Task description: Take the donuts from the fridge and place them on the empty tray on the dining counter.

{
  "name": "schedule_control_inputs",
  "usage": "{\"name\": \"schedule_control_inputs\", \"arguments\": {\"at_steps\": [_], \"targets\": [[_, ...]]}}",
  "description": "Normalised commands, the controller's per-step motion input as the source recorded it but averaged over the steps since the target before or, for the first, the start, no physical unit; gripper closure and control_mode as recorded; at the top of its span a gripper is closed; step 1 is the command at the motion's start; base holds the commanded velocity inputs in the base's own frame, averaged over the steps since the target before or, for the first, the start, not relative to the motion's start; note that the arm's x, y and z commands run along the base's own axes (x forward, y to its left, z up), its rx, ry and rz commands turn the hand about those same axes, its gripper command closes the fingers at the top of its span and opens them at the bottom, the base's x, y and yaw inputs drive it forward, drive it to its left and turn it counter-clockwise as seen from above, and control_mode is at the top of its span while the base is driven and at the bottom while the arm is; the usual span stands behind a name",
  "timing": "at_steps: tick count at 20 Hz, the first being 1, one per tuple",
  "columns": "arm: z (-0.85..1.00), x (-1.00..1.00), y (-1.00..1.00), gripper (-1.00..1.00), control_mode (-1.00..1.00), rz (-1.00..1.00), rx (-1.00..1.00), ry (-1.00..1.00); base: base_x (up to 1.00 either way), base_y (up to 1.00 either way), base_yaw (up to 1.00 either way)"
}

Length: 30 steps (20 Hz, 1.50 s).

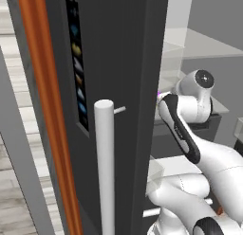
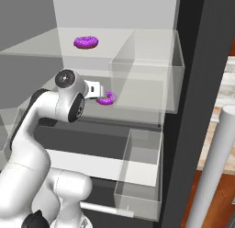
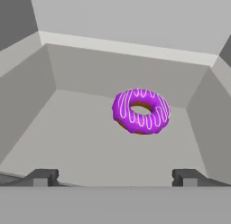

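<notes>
The fridge (image 1: 118, 63) dominates here, its dark door swung open with the long white handle (image 1: 104, 167) standing upright on the door face and a strip of coloured icons (image 1: 78, 63) running down above and beside it. From the right base view we look straight into the fridge's white interior, glass shelves (image 2: 41, 45) stacked one above another and clear door bins (image 2: 147, 75) hanging at the right. The arm (image 2: 50, 116) reaches in from the fridge's lower left at middle-shelf height. One donut (image 2: 86, 42) sits on the fridge's upper shelf. The other donut (image 2: 106, 98) lies on the middle shelf, just ahead of the gripper (image 2: 100, 94). In the hand view that donut (image 3: 140, 111) rests flat on the shelf floor, white stripes across its purple icing, a little beyond and between the fingertips (image 3: 43, 177). The fingers stand wide apart, nothing between them, not touching the donut.
</notes>
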Motion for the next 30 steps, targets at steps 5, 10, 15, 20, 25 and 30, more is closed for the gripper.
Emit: {"name": "schedule_control_inputs", "arguments": {"at_steps": [5,10,15,20,25,30], "targets": [[-0.15,0.5,0.0,-1.0,-1.0,0.0,0.0,0.02,0.0,0.0,0.0],[-0.18,0.45,0.0,-1.0,-1.0,0.0,0.0,0.01,0.0,0.0,0.0],[-0.26,0.47,0.0,-1.0,-1.0,0.0,0.0,0.02,0.0,0.0,0.0],[-0.28,0.48,0.0,-1.0,-1.0,0.0,0.0,0.02,0.0,0.0,0.0],[-0.16,0.49,0.0,-1.0,-1.0,0.0,0.0,0.02,0.0,0.0,0.0],[-0.14,0.46,0.0,-1.0,-1.0,0.0,0.0,0.03,0.0,0.0,0.0]]}}
